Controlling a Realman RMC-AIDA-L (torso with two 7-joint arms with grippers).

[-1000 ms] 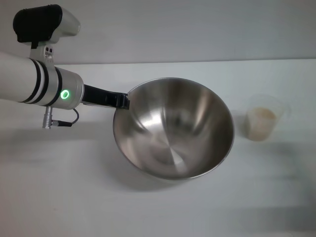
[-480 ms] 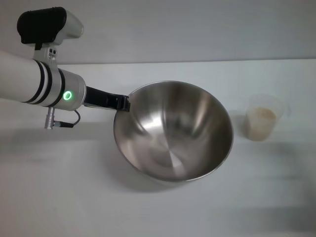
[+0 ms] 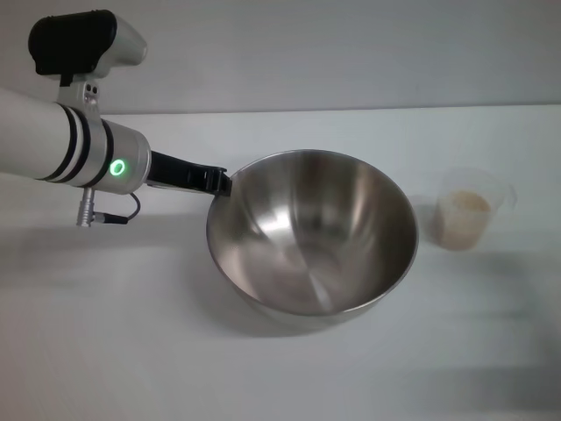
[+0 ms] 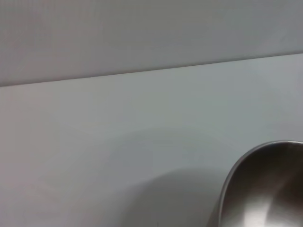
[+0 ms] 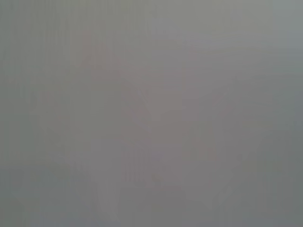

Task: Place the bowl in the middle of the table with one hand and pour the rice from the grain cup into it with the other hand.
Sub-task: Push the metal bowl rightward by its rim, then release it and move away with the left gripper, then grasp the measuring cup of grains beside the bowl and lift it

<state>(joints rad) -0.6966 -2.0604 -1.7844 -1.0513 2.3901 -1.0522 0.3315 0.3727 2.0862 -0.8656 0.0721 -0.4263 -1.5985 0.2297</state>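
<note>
Left hand (image 3: pixel 217 181): black fingers clamped on the rim of the bowl at about 10 o'clock on that rim, as the head view shows it. The white forearm with black bands and a lit green ring comes in from 9 o'clock of the head view.
Bowl (image 3: pixel 311 237): large stainless-steel bowl near the middle of the table, about level, with the inside facing up. Whether its base touches the table cannot be told. Nothing lies inside it. In the left wrist view only a curved part of its rim (image 4: pixel 246 170) shows, with its shadow on the table beside it.
Table (image 3: pixel 131 351): plain white top, carrying the bowl and the grain cup; its far edge meets a pale wall at 12 o'clock.
Grain cup (image 3: pixel 473 209): small clear plastic cup standing upright at 3 o'clock from the bowl, near it but apart, with a gap of bare table between them.
Rice (image 3: pixel 465 207): pale beige mass inside the grain cup, filling it part of the way up.
Right hand: does not appear in the head view. The right wrist view shows only a flat grey field, so where the right hand is cannot be told.
</note>
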